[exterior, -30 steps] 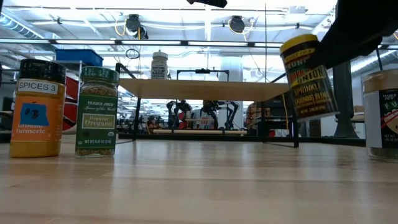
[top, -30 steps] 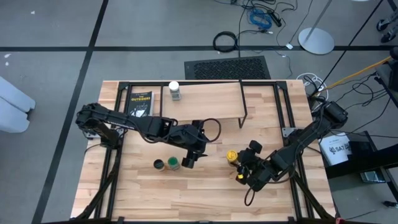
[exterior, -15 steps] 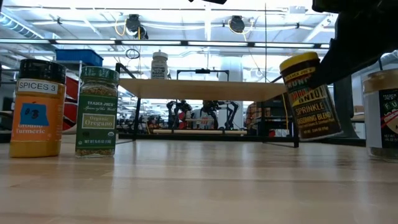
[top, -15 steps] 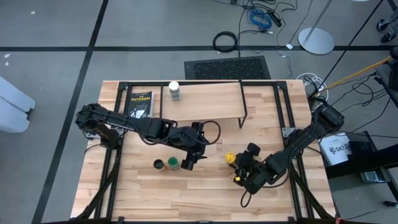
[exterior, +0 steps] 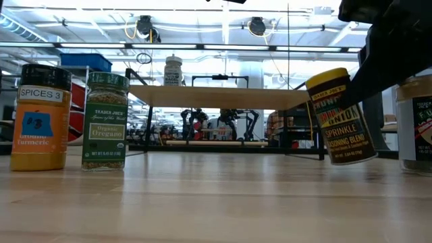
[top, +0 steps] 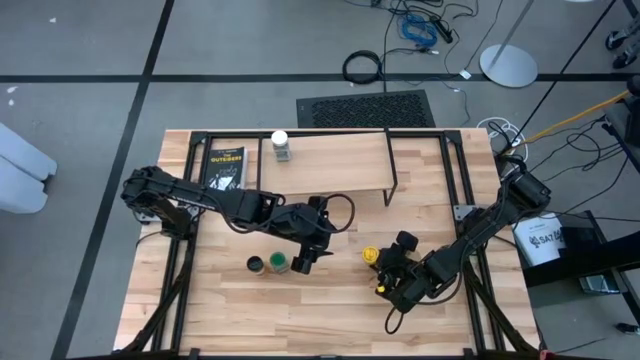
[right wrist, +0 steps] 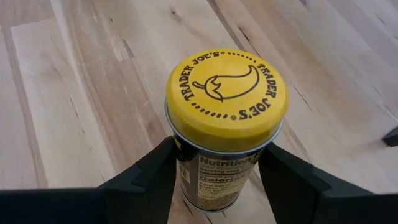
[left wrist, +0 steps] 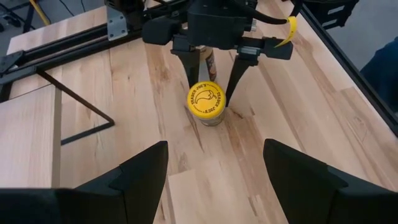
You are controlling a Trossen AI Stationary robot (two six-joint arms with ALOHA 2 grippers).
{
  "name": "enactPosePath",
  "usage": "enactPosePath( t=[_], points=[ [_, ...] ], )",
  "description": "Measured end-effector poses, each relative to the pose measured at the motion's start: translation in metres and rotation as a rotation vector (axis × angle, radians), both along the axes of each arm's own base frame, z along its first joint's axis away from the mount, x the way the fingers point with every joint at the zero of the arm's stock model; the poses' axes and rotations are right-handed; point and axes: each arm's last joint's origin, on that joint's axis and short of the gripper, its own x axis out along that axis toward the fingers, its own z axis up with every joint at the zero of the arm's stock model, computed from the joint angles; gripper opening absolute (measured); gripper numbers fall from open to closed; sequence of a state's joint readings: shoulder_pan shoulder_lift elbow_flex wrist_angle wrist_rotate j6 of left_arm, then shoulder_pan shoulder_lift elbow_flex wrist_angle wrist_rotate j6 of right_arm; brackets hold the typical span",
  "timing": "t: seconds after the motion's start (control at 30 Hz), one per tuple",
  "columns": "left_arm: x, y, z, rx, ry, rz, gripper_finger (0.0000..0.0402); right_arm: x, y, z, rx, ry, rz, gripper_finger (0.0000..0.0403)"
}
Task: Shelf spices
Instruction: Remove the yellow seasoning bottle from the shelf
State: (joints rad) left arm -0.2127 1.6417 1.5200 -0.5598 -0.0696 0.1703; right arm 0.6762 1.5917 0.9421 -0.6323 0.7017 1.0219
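The right arm is bent in from the right edge and reaches low toward the centre front, its tool closed around the sides of a tilted yellow-lidded jar. The left arm is stretched in from the left edge toward the middle, its tool held with fingers parted and gripping nothing

**Four cameras, one shared jar**

The high view looks straight down on the whole counter and both arms. The low view sits at counter height, facing level toward the shelf and the room behind. The left wrist view looks across the boards from some way off; the right wrist view is close above. All four share the yellow-lidded jar.
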Motion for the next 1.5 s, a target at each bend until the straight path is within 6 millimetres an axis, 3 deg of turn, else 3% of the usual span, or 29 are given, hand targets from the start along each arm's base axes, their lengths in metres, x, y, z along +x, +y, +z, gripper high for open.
enactPosePath(
  t=[1.17, 1.5],
  points=[
    [0.0000, -0.0001, 0.0000, -0.001, 0.000, -0.001, 0.0272, -0.0011, -0.0003, -0.0009, -0.011, 0.038, 0.032, 0.0197],
    [0.0000, -0.0003, 0.0000, -0.006, 0.001, -0.007, 0.0272, -0.0026, -0.0016, -0.0014, -0.015, 0.049, 0.018, 0.0260]
  ],
)
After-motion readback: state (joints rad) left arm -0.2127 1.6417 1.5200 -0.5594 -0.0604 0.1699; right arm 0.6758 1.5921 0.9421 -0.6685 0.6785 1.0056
